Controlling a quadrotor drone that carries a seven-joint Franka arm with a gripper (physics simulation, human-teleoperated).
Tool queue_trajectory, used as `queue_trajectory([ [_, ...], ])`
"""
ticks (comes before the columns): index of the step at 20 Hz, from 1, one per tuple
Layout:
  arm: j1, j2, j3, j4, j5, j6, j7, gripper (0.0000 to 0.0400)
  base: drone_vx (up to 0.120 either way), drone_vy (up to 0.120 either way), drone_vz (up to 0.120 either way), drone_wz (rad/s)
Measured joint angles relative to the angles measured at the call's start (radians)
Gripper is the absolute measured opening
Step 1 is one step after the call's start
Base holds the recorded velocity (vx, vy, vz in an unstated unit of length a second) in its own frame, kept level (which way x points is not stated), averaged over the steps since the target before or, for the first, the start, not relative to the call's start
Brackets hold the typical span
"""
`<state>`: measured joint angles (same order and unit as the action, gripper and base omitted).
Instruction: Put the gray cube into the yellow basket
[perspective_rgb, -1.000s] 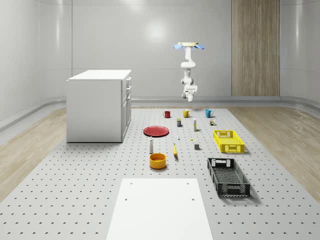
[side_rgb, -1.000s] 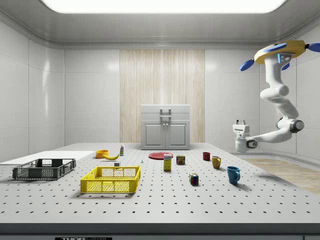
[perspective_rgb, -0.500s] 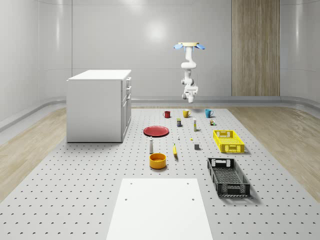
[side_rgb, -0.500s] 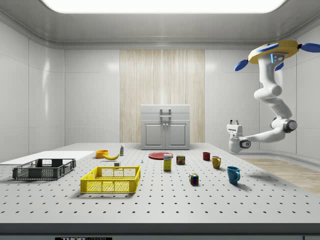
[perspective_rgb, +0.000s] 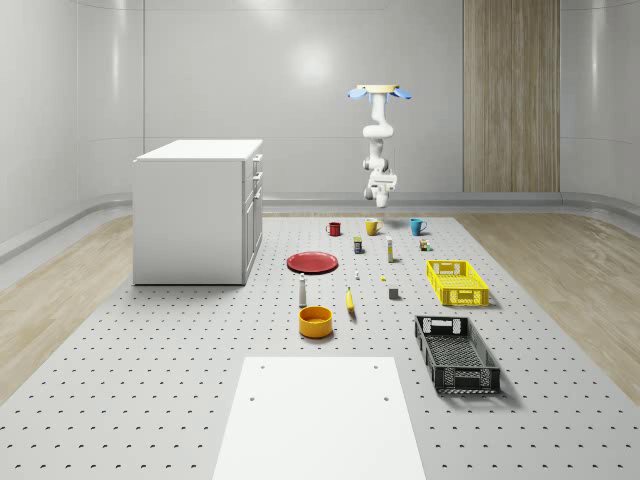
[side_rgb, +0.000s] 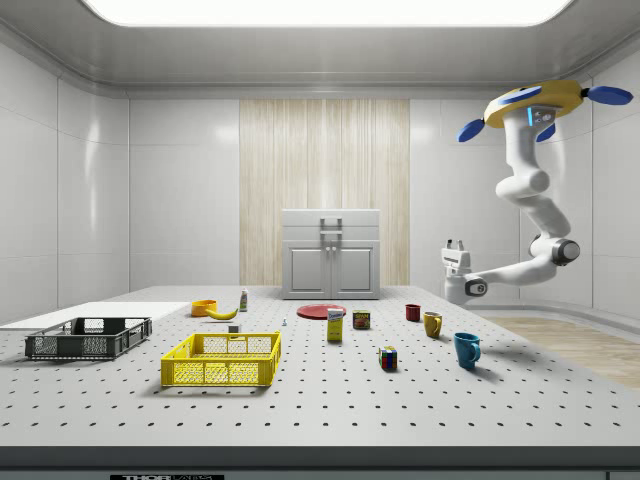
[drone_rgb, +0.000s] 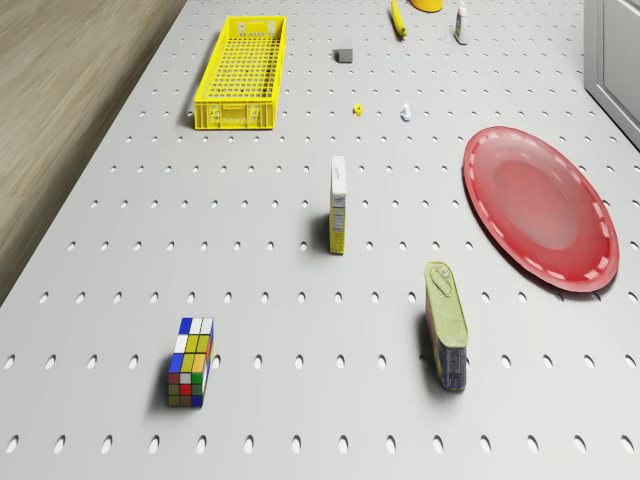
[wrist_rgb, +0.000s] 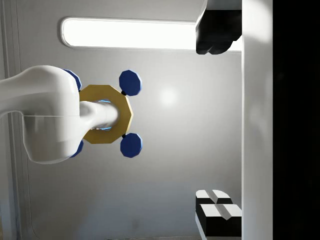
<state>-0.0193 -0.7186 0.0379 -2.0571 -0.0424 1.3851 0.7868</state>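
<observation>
- Bright, even light falls from a ceiling panel (side_rgb: 320, 12) above the claw (side_rgb: 454, 243).
- Soft, short shadows lie on the worktop (perspective_rgb: 200, 380) below.
- A glare patch whitens the back wall (perspective_rgb: 313, 65).

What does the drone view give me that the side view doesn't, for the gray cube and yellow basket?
Drone view: from above, the small gray cube lying apart from the yellow mesh basket, beside its long wall. Side view: the drone hovering high at the side view's right, open gripper pointing up. Both: the basket, the red round plate, the multicoloured puzzle cube.
</observation>
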Motion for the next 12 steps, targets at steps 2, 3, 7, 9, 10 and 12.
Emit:
queue_trajectory([
  [2,-0.004,-0.001,0.013,-0.002,-0.018,0.002,0.002,0.04,0.12,0.0,0.0,0.0],
  [3,-0.007,-0.002,0.022,-0.003,-0.03,0.003,0.004,0.04,0.12,0.0,0.0,0.0],
  [7,-0.023,-0.006,0.074,-0.011,-0.104,0.007,0.014,0.04,0.12,0.0,0.0,0.0],
  [9,-0.036,-0.009,0.116,-0.021,-0.163,0.01,0.022,0.04,0.12,0.0,0.0,0.0],
  [10,-0.044,-0.011,0.142,-0.028,-0.201,0.011,0.027,0.04,0.12,0.0,0.0,0.0],
  [12,-0.066,-0.016,0.209,-0.05,-0.296,0.016,0.041,0.04,0.12,0.0,0.0,0.0],
])
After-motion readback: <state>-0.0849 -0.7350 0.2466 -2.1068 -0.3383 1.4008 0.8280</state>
